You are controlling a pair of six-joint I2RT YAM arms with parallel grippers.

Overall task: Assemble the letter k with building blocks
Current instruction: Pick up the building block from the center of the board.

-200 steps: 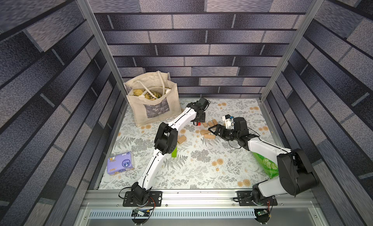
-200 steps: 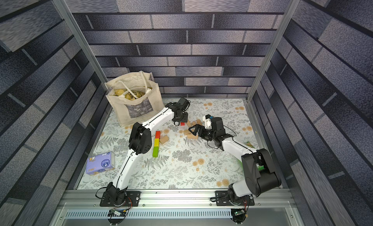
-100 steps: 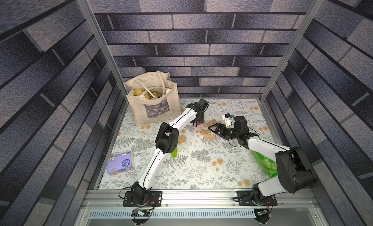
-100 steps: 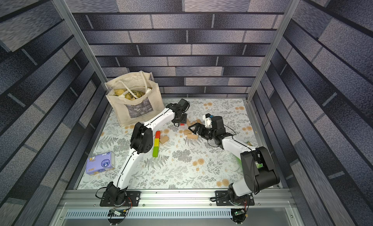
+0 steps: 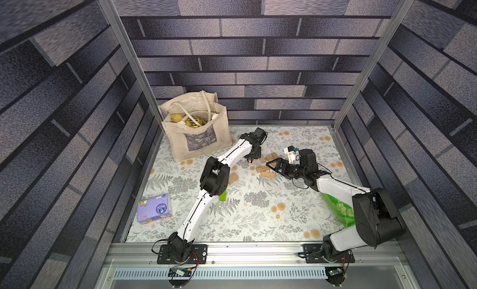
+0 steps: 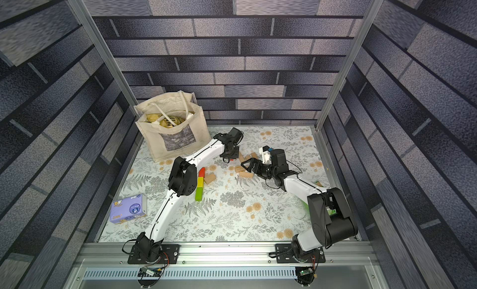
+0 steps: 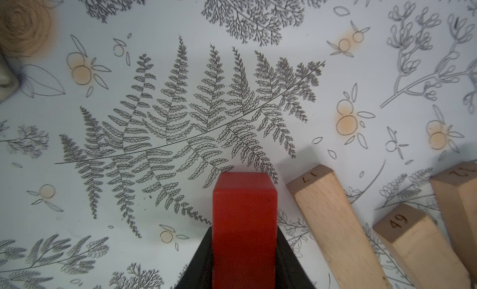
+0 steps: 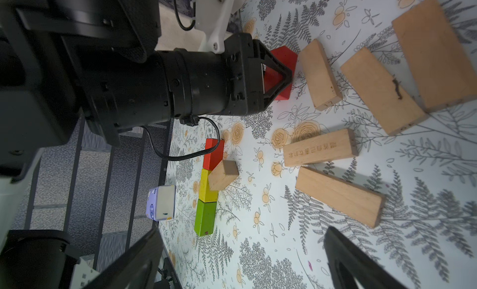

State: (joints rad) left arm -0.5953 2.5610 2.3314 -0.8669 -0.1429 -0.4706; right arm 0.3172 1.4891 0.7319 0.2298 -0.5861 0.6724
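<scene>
My left gripper [image 7: 244,231] is shut on a red block [image 7: 244,218], its black fingers [image 7: 204,259] pressed against both sides. The right wrist view shows this red block [image 8: 284,58] low at the cloth, beside several plain wooden blocks [image 8: 320,73]. A red [image 6: 201,172], yellow [image 6: 200,182] and green block [image 6: 198,193] lie end to end in a line. A plain block [image 6: 209,178] lies slantwise against that line. My right gripper [image 8: 245,249] is open and holds nothing, hovering by the plain blocks [image 5: 267,174].
A canvas tote bag [image 5: 196,130] stands at the back left. A purple tissue pack [image 5: 154,209] lies near the left edge. A green crisp packet [image 5: 338,209] lies under my right arm. Metal posts frame the floral cloth [image 5: 258,212].
The left jaws have closed in on the red block. Both arms have hardly moved.
</scene>
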